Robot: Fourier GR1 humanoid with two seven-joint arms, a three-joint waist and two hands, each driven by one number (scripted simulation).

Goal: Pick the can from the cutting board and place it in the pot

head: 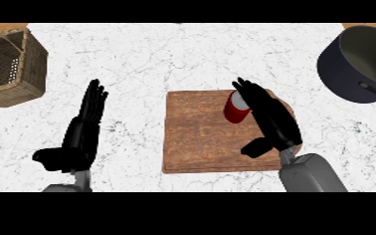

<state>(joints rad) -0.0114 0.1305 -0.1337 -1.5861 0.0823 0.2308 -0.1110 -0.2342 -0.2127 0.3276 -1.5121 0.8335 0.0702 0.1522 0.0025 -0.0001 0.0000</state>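
Right hand (273,119), fingers straight and open, lies against the right side of the red can (235,108) standing on the wooden cutting board (198,139). Dark pot (345,74) sits far right. Left hand (81,132) rests open.

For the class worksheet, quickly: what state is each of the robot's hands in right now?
Left hand: open, fingers straight, holding nothing, resting left of the cutting board.
Right hand: open, fingers straight beside the red can, not curled round it.
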